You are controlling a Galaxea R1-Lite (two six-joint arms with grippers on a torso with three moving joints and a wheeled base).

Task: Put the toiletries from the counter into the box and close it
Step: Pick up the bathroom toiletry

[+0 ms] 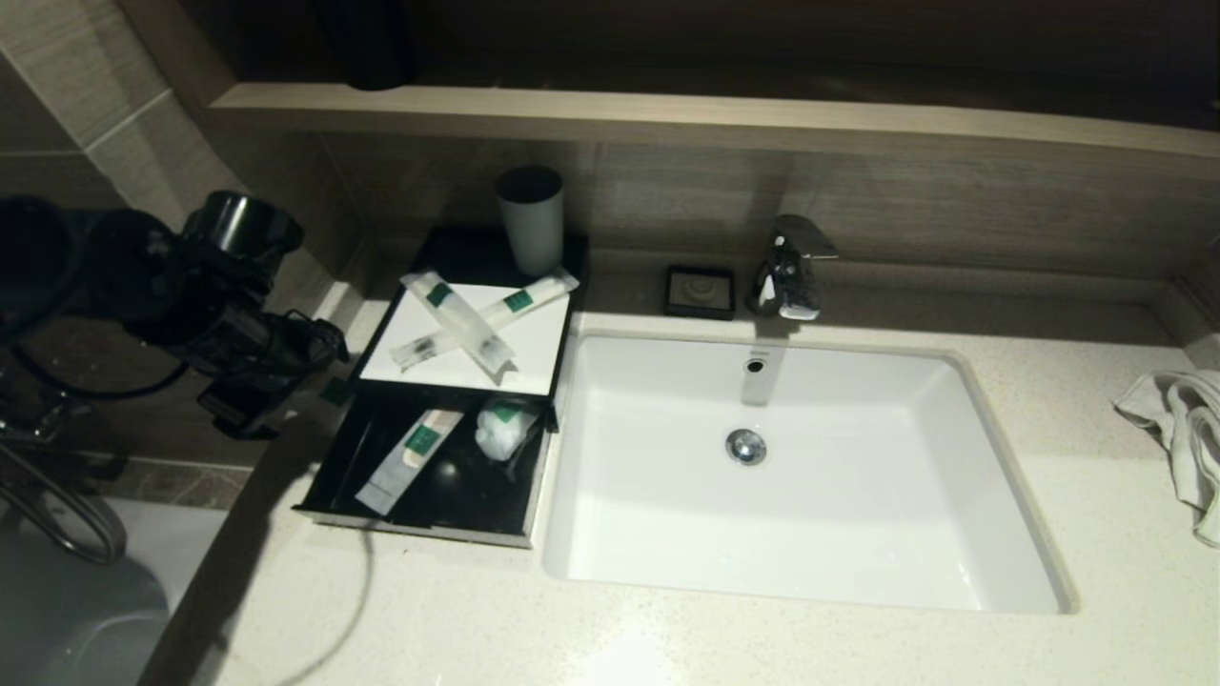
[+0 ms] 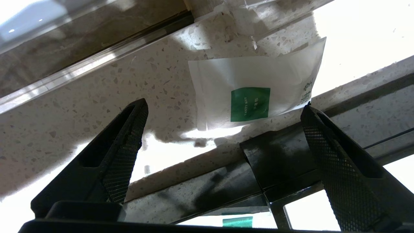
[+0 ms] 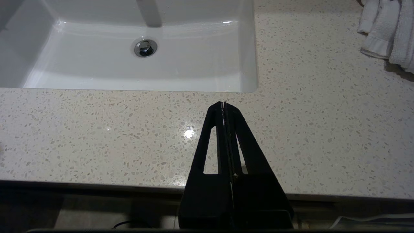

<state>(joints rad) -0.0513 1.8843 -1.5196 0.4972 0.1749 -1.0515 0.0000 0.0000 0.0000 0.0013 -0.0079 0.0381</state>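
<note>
My left end effector (image 2: 223, 106) is open, with the white packet (image 2: 255, 87) on the counter (image 2: 97, 106) at 12 o'clock, beside the box (image 1: 429, 514). I should drop low, pinch its edge gently, then lift. My right end effector (image 3: 223, 104) rests closed.

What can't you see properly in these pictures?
- Head view: the white sachet with a green square is hard to make out in shadow, except for the green square.
- Head view: the shut right end effector is out of frame.
- Left wrist view: the sachet's small print is unreadable.
- Head view: the white towel is cut by the right edge.
</note>
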